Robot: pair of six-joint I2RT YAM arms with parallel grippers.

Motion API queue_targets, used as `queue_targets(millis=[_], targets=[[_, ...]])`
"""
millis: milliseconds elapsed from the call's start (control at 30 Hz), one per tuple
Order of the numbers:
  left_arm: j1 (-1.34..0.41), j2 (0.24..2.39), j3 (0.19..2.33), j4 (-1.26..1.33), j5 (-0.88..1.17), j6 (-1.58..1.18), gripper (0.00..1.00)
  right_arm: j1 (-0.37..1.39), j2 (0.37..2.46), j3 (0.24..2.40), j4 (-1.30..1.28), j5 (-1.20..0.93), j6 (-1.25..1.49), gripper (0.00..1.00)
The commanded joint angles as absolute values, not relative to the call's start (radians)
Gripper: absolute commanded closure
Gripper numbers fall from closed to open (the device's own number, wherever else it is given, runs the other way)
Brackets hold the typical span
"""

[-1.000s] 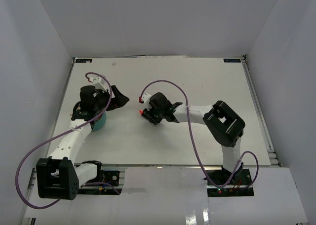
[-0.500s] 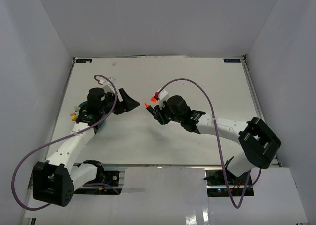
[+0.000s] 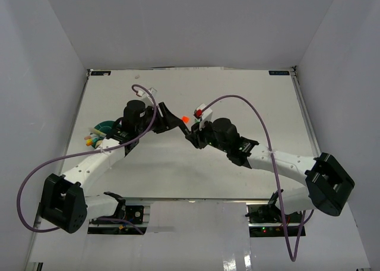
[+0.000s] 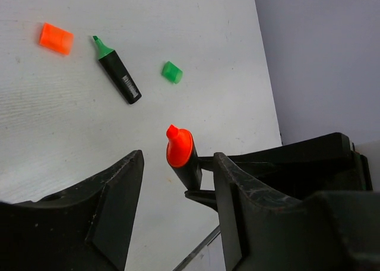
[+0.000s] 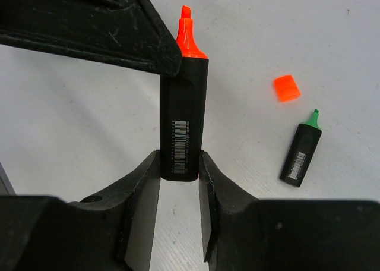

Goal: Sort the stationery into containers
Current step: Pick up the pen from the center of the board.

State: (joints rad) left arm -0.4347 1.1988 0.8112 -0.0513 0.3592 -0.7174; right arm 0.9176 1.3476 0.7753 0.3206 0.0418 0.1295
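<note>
Two pincers: right pincer [image 5: 178, 164] clamps orange-tipped marker [image 5: 184, 104], left pincer [image 4: 178, 161] gapes around it; only left wrist shows green cap [image 4: 172, 72].

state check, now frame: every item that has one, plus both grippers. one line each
orange marker, uncapped, held by its tail end
green marker, uncapped, lying on the table
orange cap, off, loose on the table
green cap, off, loose on the table
tub, pens inside
right gripper, shut on orange marker
left gripper, open, straddling the orange marker's tip end
</note>
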Motion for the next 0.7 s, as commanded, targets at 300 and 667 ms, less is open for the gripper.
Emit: queue_targets(millis=[300,667], targets=[[-0.449,1.21,0.83,0.044,0.347,-0.784,0.5,0.922,1.305,0.742,0.46,0.029,0.172,0.92],[-0.457,1.206,0.816,0.066,0.37,-0.799,0.57,0.92,1.301,0.742,0.474,0.032,0.175,0.92]])
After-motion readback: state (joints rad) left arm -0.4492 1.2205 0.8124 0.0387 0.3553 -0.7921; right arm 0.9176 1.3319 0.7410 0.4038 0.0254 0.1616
